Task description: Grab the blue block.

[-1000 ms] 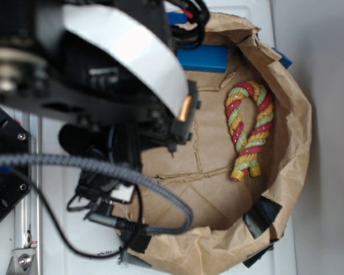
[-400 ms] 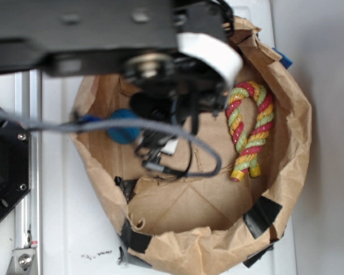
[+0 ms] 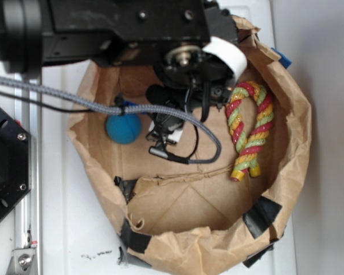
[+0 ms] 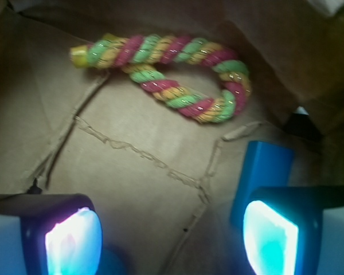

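Blue block (image 4: pixel 262 172) lies on brown paper floor (image 4: pixel 132 189) of bag, right side of your wrist view, just beyond right fingertip (image 4: pixel 269 239), which overlaps its near end. Contact: cannot tell. Gripper (image 4: pixel 171 236) open wide, holding nothing, bare paper between fingers. Twisted rope toy (image 4: pixel 172 77) lies farther in, apart from block. In exterior view, arm (image 3: pixel 132 28) hides block; teal ball (image 3: pixel 124 127) sits by bag's left wall (image 3: pixel 94 91).

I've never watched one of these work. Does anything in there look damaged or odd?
The brown paper bag is crumpled, its rim torn and patched with black tape. The blue block lies flat behind one finger. Otherwise the rope toy and ball lie normally.
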